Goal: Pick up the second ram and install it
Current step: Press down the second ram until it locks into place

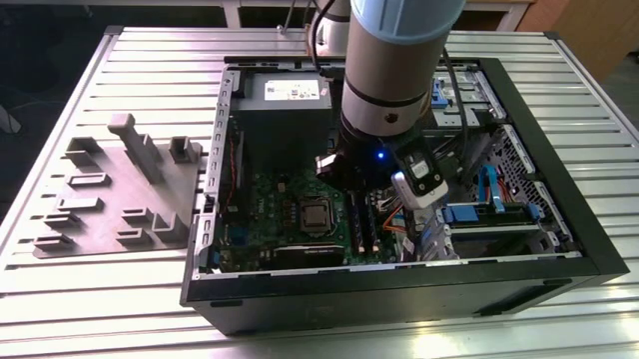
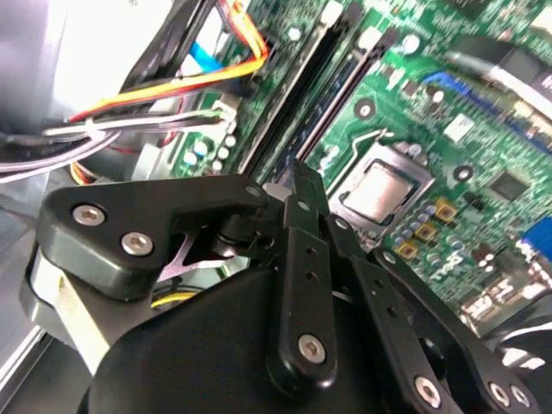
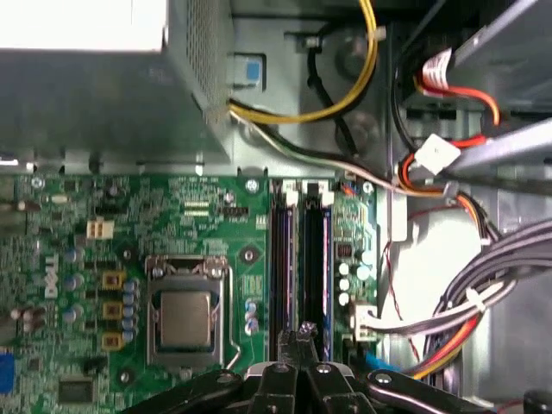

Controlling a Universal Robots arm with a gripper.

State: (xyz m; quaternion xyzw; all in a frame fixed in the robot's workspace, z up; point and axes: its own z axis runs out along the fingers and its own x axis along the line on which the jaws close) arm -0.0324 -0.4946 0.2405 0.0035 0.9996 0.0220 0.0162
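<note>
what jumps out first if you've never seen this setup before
The big grey robot arm plunging into the open computer case on the slatted metal table grabs the eye first. Its black pincer, fingers together, sits right over the ram slots beside the silver processor socket on the green motherboard. On the exterior view's left lies a grey parts fixture.

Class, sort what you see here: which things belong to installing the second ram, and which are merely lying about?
Belong to the job:
- gripper, fingers shut, over the slots
- second ram, standing in a slot
- memory slots
- motherboard

Just there:
- grey parts tray
- power-supply box
- processor socket
- cables
</note>
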